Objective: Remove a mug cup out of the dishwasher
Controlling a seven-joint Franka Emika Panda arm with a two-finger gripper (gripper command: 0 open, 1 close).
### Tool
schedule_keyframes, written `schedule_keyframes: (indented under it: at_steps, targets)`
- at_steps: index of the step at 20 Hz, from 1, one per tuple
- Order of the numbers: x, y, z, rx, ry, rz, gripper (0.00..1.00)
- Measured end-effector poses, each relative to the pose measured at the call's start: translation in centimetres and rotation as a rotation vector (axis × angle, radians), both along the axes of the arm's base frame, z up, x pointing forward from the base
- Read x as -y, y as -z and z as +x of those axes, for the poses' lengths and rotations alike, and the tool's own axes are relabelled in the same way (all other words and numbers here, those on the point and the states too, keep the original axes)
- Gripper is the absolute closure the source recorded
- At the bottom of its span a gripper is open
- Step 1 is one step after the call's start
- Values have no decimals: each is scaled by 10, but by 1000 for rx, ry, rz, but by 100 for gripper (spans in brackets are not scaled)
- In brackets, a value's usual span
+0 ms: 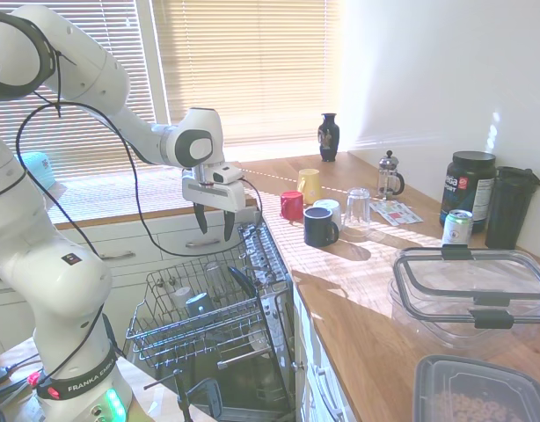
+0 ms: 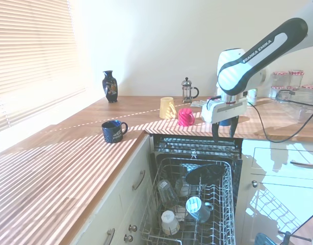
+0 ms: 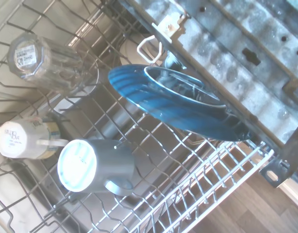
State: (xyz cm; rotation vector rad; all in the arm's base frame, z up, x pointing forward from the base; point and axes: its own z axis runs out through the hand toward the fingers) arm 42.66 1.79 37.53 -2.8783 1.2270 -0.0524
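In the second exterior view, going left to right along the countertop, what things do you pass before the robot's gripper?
Dark vase → navy mug → yellow mug → pink mug → gripper, hanging over the dishwasher.

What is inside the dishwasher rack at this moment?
The dishwasher rack holds an upturned mug cup, a small white cup, a clear glass on its side and a dark blue plate. What lies under the plate is covered.

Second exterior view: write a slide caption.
Open tool poised above the dishwasher rack, mug cup still inside.
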Motion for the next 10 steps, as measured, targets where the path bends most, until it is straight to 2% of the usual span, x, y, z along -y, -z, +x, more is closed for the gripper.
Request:
schedule_keyframes:
  at_steps: [5, 10]
  targets:
    - [-8, 5, -3, 1, -27, -11, 0]
    - [-43, 32, -15, -37, -140, -67, 0]
